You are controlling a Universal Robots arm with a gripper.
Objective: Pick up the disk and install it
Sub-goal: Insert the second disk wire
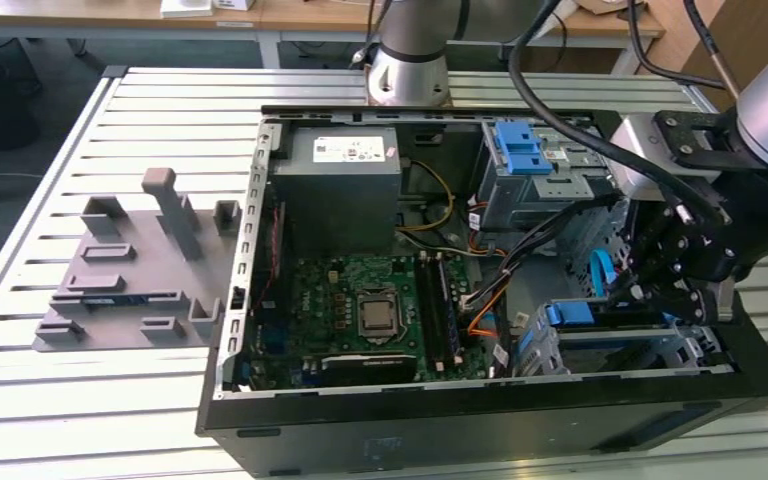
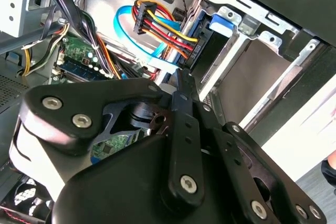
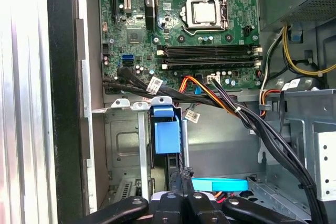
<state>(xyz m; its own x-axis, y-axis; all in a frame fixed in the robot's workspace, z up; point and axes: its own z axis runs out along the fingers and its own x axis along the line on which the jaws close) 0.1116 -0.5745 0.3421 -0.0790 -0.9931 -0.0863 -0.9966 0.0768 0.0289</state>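
One black robot gripper [image 1: 684, 290], jaws shut, hovers beside one blue-railed disk [image 1: 598, 313] seated in one open black computer case [image 1: 491, 430].

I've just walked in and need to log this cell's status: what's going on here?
The robot arm has its gripper down inside the open computer case, at the drive cage on the exterior view's right. The disk, with its blue rails, sits in a cage slot directly ahead of the gripper in the first wrist view. Whether the disk is fully seated cannot be told, but it is not gripped.
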